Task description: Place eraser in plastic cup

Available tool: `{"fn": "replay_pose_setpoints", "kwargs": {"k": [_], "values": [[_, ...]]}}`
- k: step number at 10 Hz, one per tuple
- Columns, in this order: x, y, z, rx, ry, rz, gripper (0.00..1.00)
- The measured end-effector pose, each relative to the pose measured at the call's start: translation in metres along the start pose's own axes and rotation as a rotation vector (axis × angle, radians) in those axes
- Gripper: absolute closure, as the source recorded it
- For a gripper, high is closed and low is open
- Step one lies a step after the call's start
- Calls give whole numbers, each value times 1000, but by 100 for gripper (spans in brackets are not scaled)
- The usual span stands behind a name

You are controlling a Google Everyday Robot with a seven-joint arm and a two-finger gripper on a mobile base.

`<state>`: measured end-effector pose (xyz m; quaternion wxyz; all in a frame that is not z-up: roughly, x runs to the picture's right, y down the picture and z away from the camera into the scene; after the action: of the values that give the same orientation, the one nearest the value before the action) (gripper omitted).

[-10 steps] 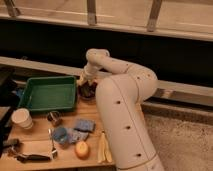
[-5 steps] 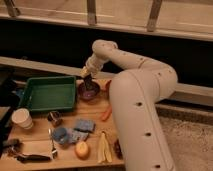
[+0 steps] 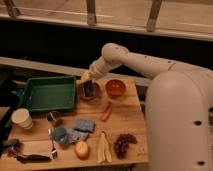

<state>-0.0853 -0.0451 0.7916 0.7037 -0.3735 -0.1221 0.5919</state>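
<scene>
The eraser [image 3: 90, 90], a small dark block, hangs from my gripper over a dark purple bowl [image 3: 82, 95] at the back of the wooden table. My gripper [image 3: 86, 79] hangs at the bowl's left rim, holding the eraser, with its fingers shut. The eraser shows between them. The plastic cup [image 3: 60, 135], short and light blue, stands near the table's front left, well away from the gripper. My white arm reaches in from the right.
A green tray [image 3: 30, 95] sits left of the purple bowl and an orange bowl [image 3: 115, 88] right of it. A white cup [image 3: 21, 118], metal cup [image 3: 53, 118], blue sponge [image 3: 82, 125], red pepper [image 3: 106, 111], apple [image 3: 81, 148], banana [image 3: 103, 147] and grapes [image 3: 124, 144] share the table.
My arm's bulky elbow has swung away to the right, uncovering the table's right half. The gripper has risen away from the purple bowl.
</scene>
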Motion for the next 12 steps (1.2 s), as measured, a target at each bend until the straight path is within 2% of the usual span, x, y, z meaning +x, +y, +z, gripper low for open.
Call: {"fn": "replay_pose_setpoints", "kwargs": {"k": [3,8,12], "values": [[21,36,-9,-96,18,-100,100],[22,41,-7,-92,30,-124,100],[41,97,16,-114,60,-220,100]]}}
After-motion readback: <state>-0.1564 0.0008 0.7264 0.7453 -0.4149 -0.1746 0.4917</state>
